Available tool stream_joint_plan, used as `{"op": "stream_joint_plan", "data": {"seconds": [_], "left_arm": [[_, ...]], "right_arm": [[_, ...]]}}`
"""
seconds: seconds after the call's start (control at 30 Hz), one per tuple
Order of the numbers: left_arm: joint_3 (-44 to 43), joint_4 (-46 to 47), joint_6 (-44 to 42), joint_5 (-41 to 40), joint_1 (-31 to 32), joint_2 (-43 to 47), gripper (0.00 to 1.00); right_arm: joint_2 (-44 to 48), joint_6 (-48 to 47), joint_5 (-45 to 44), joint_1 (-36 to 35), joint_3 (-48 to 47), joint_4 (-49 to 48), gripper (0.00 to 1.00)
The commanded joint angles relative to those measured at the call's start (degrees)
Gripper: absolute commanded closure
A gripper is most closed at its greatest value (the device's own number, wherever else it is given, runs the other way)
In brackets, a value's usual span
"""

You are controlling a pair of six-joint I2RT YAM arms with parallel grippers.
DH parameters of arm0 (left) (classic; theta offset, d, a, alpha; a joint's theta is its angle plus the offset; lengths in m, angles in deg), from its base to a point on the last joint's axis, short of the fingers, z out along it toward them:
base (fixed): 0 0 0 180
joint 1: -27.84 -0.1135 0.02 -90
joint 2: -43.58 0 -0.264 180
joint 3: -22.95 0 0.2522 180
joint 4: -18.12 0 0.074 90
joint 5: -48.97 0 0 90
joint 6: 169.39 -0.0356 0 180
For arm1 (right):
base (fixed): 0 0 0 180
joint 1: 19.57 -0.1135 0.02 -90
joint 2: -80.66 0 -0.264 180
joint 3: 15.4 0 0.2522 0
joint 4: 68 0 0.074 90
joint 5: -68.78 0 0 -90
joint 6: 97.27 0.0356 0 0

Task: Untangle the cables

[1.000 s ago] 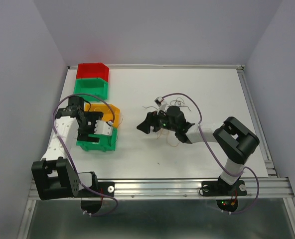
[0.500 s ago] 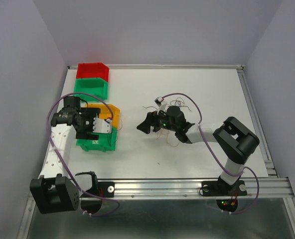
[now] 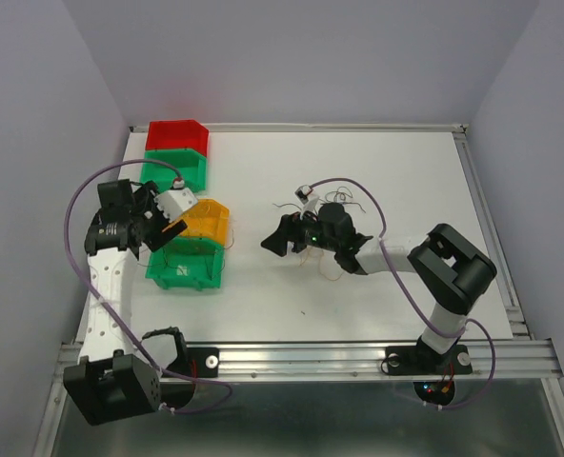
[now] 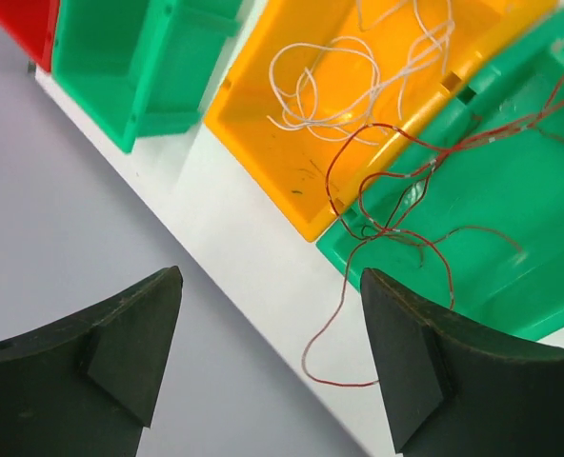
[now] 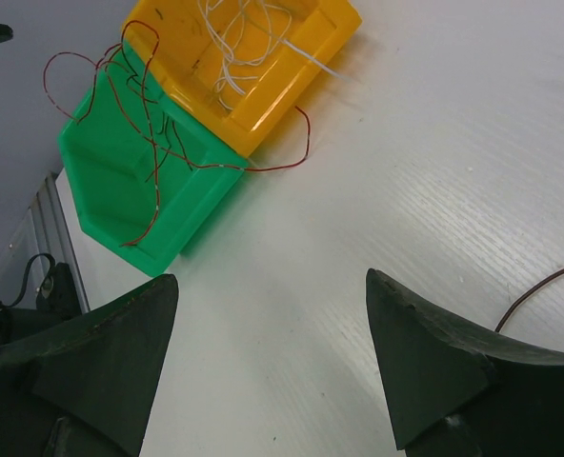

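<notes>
**A:** From overhead, how is the left pincer (image 3: 175,219) standing?

**B:** It is hanging spread and pinching nothing, with a yellow bin (image 3: 211,221) sitting just in front of its fingertips. The right pincer (image 3: 278,236) is hanging spread too, over the white surface (image 3: 406,171).

**A:** And the cables (image 3: 311,195)?

**B:** Thin loose strands are lying on the surface just behind the right pincer, on either side of its wrist.

**A:** What is the left wrist camera showing?

**B:** Two dark fingers (image 4: 120,343) are standing wide apart, with nothing between them. Ahead of them a red wire (image 4: 393,229) is draping over the yellow bin's rim and into the green bin (image 4: 511,248) touching it. One end is trailing onto the surface close in front of the pincer. White wires (image 4: 330,71) are lying looped inside the yellow bin, farther ahead. A second green bin (image 4: 130,57) and a red bin (image 4: 20,24) are sitting ahead to the left.

**A:** And the right wrist camera?

**B:** Its fingers are spreading wide as well, empty. Well ahead and to the left, the red wire is looping across both touching bins. The white wires are lying in the yellow one. A dark strand (image 5: 534,290) is lying on the surface just right of the pincer.
</notes>
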Motion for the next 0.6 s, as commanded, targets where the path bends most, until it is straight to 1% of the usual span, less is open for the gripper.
{"op": "stream_joint_plan", "data": {"seconds": [0.0, 0.03, 0.07, 0.1, 0.13, 0.17, 0.2, 0.27, 0.3, 0.33, 0.37, 0.43, 0.47, 0.5, 0.53, 0.57], "left_arm": [[-0.33, 4.99, 17.57, 5.89, -4.41, 6.93, 0.14], [2.1, 9.01, 22.03, 4.66, -4.84, 7.9, 0.24], [3.35, 11.05, 24.07, 3.08, -4.93, 8.69, 0.34], [4.58, 12.98, 25.66, -0.15, -4.85, 9.66, 0.44], [6.68, 16.66, 28.64, -1.75, -5.37, 10.02, 0.55], [7.66, 18.09, 29.54, -3.07, -5.72, 10.11, 0.57], [8.88, 18.88, 29.98, -4.13, -6.25, 10.19, 0.58], [9.68, 19.59, 30.68, -2.39, -9.14, 10.28, 0.58], [10.91, 19.85, 31.03, -1.51, -10.54, 10.37, 0.45], [11.61, 20.99, 31.56, -0.98, -11.95, 10.37, 0.35], [12.49, 21.78, 32.52, -0.37, -15.18, 10.46, 0.33], [14.6, 23.46, 32.88, 3.49, -19.06, 9.93, 0.37], [14.96, 23.37, 33.15, 5.34, -22.39, 9.32, 0.39], [14.87, 22.94, 32.97, 9.62, -23.99, 7.49, 0.44], [14.52, 21.11, 32.28, 11.57, -25.14, 6.34, 0.46], [14.0, 20.13, 32.1, 12.99, -26.02, 5.11, 0.46]], "right_arm": [[3.01, -0.95, 0.27, -0.55, -1.66, -3.52, 0.16], [3.19, -0.95, 0.36, -0.63, -1.57, -3.52, 0.16], [3.36, -0.77, 0.27, -0.55, -1.49, -3.43, 0.16], [3.63, -0.86, 0.18, -0.55, -1.4, -3.52, 0.16], [3.8, -0.77, 0.18, -0.55, -1.31, -3.52, 0.16], [3.89, -0.77, 0.18, -0.63, -1.22, -3.43, 0.16], [4.15, -0.68, 0.1, -0.55, -1.14, -3.43, 0.16], [4.51, -0.6, 0.36, -0.63, -1.05, -3.43, 0.16], [4.77, -0.42, 0.45, -0.55, -1.05, -3.43, 0.16], [4.95, -0.42, 0.53, -0.55, -1.05, -3.52, 0.16], [5.04, -0.33, 0.62, -0.55, -0.96, -3.43, 0.16], [5.47, -0.42, 0.71, -0.55, -0.87, -3.43, 0.16], [5.65, -0.42, 0.62, -0.46, -0.78, -3.43, 0.16], [5.74, -0.59, 0.27, -0.55, -0.7, -3.43, 0.16], [5.74, -0.77, 0.01, -0.55, -0.52, -3.52, 0.16], [5.91, -0.95, -0.17, -0.55, -0.52, -3.43, 0.16]]}}
